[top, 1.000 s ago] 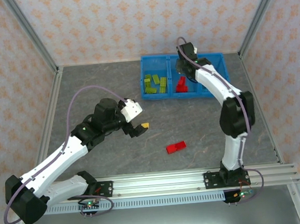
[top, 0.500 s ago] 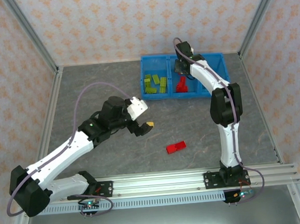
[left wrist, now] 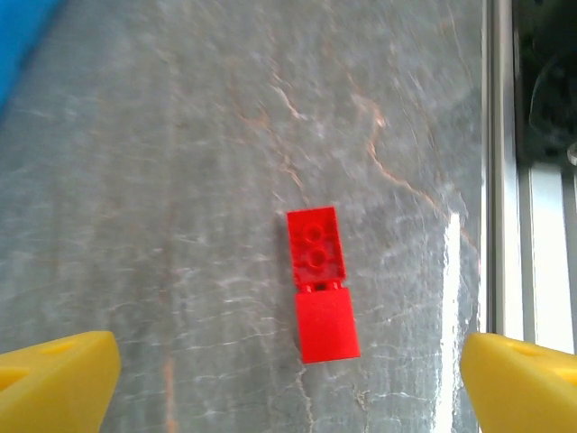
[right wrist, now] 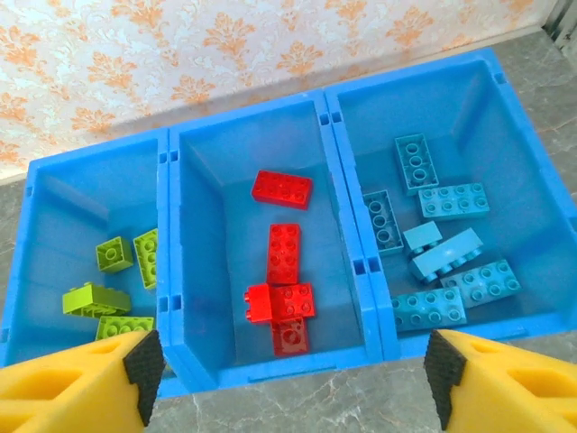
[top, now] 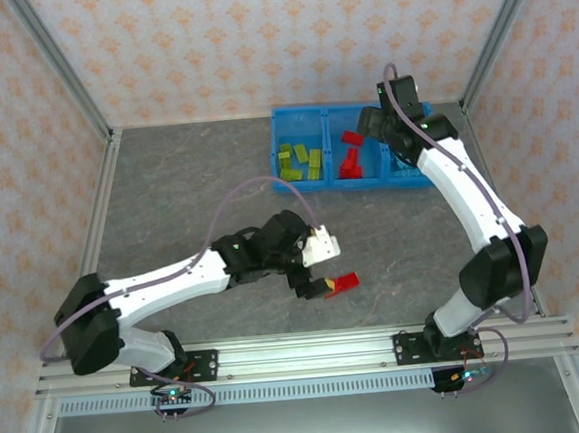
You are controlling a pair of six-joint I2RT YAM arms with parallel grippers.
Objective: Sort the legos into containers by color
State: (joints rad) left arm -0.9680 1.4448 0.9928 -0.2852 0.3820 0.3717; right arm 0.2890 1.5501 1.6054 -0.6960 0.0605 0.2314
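Grey stone-look bench [top: 187,184], orange-floral walls [top: 255,39], prob. wallpaper; L end effector [top: 313,287] spread wide over red lego [left wrist: 321,284]; R end effector [right wrist: 288,379] likewise above blue bin [right wrist: 335,117].

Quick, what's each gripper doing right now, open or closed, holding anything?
Left gripper: open, empty, above the loose red lego.
Right gripper: open, empty, above the blue bin.

Lab test cell: aluminium frame [top: 62,66], patterned panels [top: 255,39], arms [top: 174,276] bolted to rail [top: 310,353].
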